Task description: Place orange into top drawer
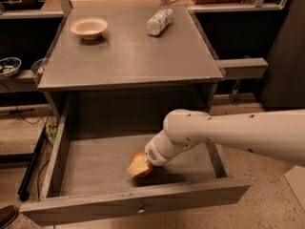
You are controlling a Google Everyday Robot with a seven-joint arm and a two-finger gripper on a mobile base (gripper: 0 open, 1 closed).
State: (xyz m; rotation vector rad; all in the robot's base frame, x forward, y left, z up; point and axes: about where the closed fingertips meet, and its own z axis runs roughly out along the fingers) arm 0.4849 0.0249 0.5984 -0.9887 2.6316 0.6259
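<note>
The top drawer (pixel 86 166) is pulled wide open below the tabletop, with its small round knob (pixel 141 207) on the front panel. The orange (pixel 142 169), orange-red, is low inside the drawer near the front, about mid-width. My gripper (pixel 144 163) reaches down into the drawer from the right on its white arm (pixel 228 132) and is right at the orange, touching it from above and the right. The white wrist hides most of the gripper.
A cream bowl (pixel 88 27) stands at the back left of the grey tabletop (pixel 128 56). A clear plastic bottle (pixel 159 21) lies at the back right. Shelves with a small dish (pixel 8 66) are on the left. A dark cabinet stands on the right.
</note>
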